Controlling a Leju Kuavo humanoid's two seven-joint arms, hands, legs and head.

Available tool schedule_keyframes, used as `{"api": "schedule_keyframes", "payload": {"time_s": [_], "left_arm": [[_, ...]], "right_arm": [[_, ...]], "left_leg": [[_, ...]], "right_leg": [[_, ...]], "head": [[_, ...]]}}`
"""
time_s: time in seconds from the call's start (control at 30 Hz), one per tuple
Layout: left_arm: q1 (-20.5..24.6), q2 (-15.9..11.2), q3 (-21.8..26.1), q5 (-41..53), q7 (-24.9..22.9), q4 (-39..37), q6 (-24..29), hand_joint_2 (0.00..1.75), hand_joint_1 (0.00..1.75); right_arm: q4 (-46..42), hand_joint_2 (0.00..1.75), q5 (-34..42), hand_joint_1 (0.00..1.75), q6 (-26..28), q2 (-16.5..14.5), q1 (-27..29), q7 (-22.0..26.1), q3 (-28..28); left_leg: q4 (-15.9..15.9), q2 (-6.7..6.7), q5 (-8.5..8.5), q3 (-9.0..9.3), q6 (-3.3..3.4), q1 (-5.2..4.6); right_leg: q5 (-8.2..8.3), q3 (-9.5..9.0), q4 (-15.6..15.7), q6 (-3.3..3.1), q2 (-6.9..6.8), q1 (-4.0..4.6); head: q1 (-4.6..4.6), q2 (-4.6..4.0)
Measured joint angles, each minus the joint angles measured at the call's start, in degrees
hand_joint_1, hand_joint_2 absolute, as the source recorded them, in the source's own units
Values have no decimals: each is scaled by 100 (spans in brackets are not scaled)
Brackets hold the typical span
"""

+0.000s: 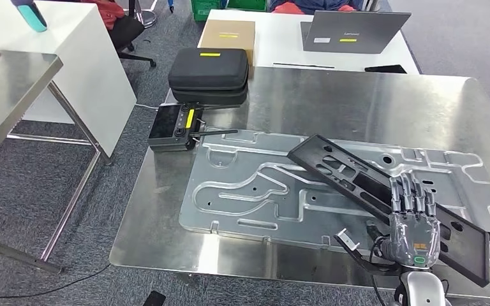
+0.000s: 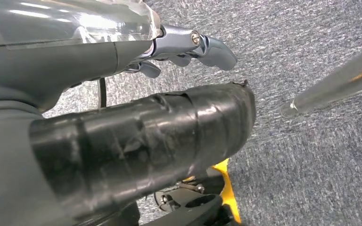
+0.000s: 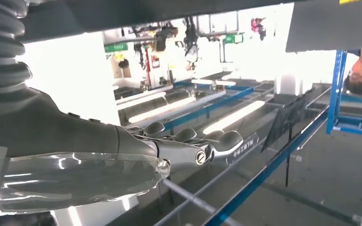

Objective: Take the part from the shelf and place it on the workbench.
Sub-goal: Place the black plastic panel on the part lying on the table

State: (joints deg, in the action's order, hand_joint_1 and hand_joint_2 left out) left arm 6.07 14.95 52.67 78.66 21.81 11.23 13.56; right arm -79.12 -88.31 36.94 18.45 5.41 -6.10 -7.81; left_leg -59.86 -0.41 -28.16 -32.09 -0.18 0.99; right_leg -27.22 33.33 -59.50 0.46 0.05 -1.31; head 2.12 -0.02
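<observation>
The long black part lies slantwise across the stamped metal panel on the steel bench, its far end toward the middle and its near end at the right front corner. The right hand sits over that near end with the fingers stretched out flat along the part; from here I cannot tell whether it grips the part or merely rests on it. The left hand hangs low beside the robot over grey carpet, fingers open with nothing in them. A black zip case and a handheld controller sit at the far left of the bench, a laptop on the white desk beyond. I would judge this the placing step, nearly done: the part looks down on the bench. The next move calls for freeing the fingers and lifting the hand straight off without dragging the part.
</observation>
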Motion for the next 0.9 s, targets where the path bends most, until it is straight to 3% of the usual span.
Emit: {"api": "schedule_keyframes", "payload": {"time_s": [0.1, 0.17, 0.27, 0.3, 0.33, 0.37, 0.43, 0.5, 0.57, 0.67, 0.8, 0.83, 0.87, 0.9], "left_arm": [[-29, -1, -3, -19, 1, 0, 4, 0, 0], [-32, -2, -3, -51, 9, 0, 5, 0, 0], [-39, -3, -1, -115, 45, 0, 19, 0, 0], [-49, -5, 1, -132, 60, 0, 26, 0, 0], [-60, -9, 2, -144, 73, 0, 34, 0, 0], [-67, -13, 4, -155, 81, 0, 40, 0, 0], [-69, -17, 7, -168, 91, 0, 49, 0, 0], [-63, -19, 7, -170, 100, 0, 53, 0, 0], [-62, -22, 7, -172, 103, 0, 55, 0, 0], [-61, -30, 7, -172, 108, 0, 60, 0, 0], [-70, -34, 7, -173, 114, 0, 61, 0, 0], [-75, -35, 7, -174, 114, 0, 61, 0, 0], [-78, -37, 7, -175, 114, 0, 61, 0, 0], [-77, -39, 7, -176, 114, 0, 61, 0, 0]], "right_arm": [[-272, 0, -67, 0, -56, 4, 142, -9, 74], [-415, 0, -66, 0, -119, 15, 236, 8, 110], [-716, 0, 65, 0, -378, 112, 472, 70, 132], [-838, 0, 130, 0, -486, 173, 577, 84, 132], [-954, 0, 186, 0, -567, 241, 673, 91, 132], [-1058, 0, 225, 0, -612, 305, 748, 92, 132], [-1230, 0, 262, 0, -639, 408, 836, 92, 132], [-1358, 0, 271, 0, -648, 483, 893, 91, 132], [-1442, 0, 273, 0, -664, 527, 934, 90, 133], [-1539, 0, 274, 0, -693, 558, 970, 90, 134], [-1599, 0, 274, 0, -700, 563, 994, 92, 134], [-1602, 0, 274, 0, -700, 563, 1001, 92, 134], [-1604, 0, 274, 0, -700, 563, 1005, 92, 134], [-1605, 0, 274, 0, -700, 563, 1008, 92, 134]], "left_leg": [[88, -1, 13, 14, 111, -16], [127, 6, 50, 22, 200, -9], [140, 9, 64, 10, 267, -29], [139, 8, 63, 8, 274, -42], [138, 7, 60, 10, 279, -55], [137, 6, 57, 18, 281, -66], [136, 7, 45, 42, 276, -83], [126, 7, 31, 48, 249, -109], [128, 8, 29, 42, 206, -118], [-32, 12, -115, -22, 120, -115], [-1333, 12, -751, -611, 26, -77], [-1480, 12, -751, -682, 16, -70], [-1405, 12, -641, -647, 14, -66], [-1102, 13, -441, -502, 20, -62]], "right_leg": [[15, 9, 13, 102, 5, -3], [-136, 80, -171, 143, 4, -23], [-668, 540, -1182, 161, 0, -16], [-753, 672, -1467, 159, 0, -12], [-730, 718, -1563, 151, 0, -7], [-600, 652, -1431, 134, 0, -1], [-227, 277, -679, 72, -1, 19], [-41, -1, -89, 19, -1, 53], [-37, -29, 13, -2, 1, 84], [6, -57, 84, -83, -7, 30], [23, -49, 96, -137, -22, 17], [22, -45, 90, -136, -20, 17], [20, -46, 85, -134, -17, 16], [17, -54, 81, -130, -12, 15]], "head": [[2, 1], [3, 2], [4, 1], [3, 0], [3, 1], [3, 1], [3, 0], [2, 1], [1, 1], [-2, 1], [-9, 0], [-9, 0], [-9, 1], [-9, 1]]}}
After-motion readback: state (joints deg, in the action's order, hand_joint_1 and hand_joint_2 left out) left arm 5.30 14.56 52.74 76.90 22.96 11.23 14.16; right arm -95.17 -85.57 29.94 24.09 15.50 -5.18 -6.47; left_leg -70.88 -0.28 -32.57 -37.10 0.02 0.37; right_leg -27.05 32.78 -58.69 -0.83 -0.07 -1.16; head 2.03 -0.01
